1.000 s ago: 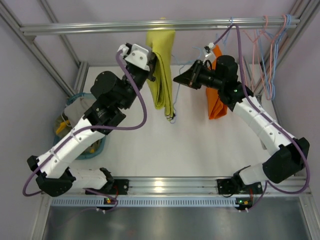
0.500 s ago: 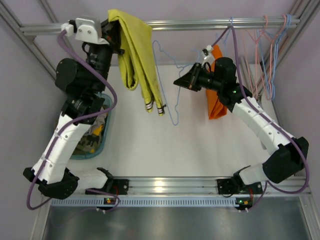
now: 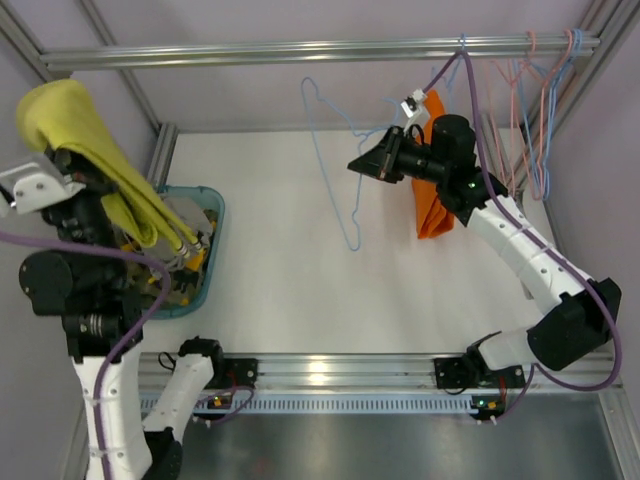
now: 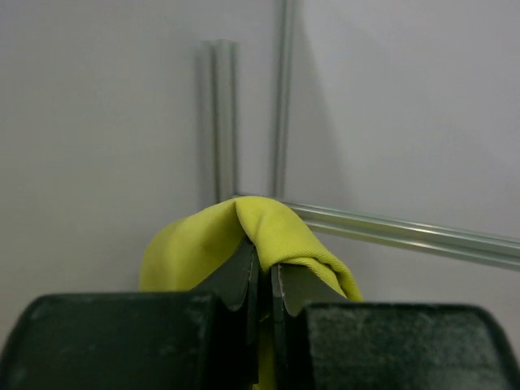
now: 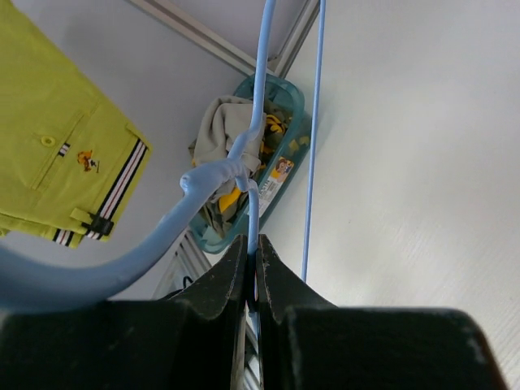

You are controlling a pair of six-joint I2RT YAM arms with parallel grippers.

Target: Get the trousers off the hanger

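**White tabletop [image 3: 300,290], yellow pair is off**

At the left of the frame the left tool [image 4: 261,264] is clamped on the yellow trousers [image 3: 95,140], above the basket [image 3: 216,205]. The right tool [image 5: 253,252] pinches the bare blue hanger [image 5: 213,175]. Behind that arm the orange trousers [image 3: 432,215] hang, maybe on another hanger. Next, drop the yellow pair, then free the orange.

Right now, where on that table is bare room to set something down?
The white tabletop is bare between the teal basket and the blue hanger, and toward the near rail. Crowded: the clothes-filled basket, and around the orange trousers.
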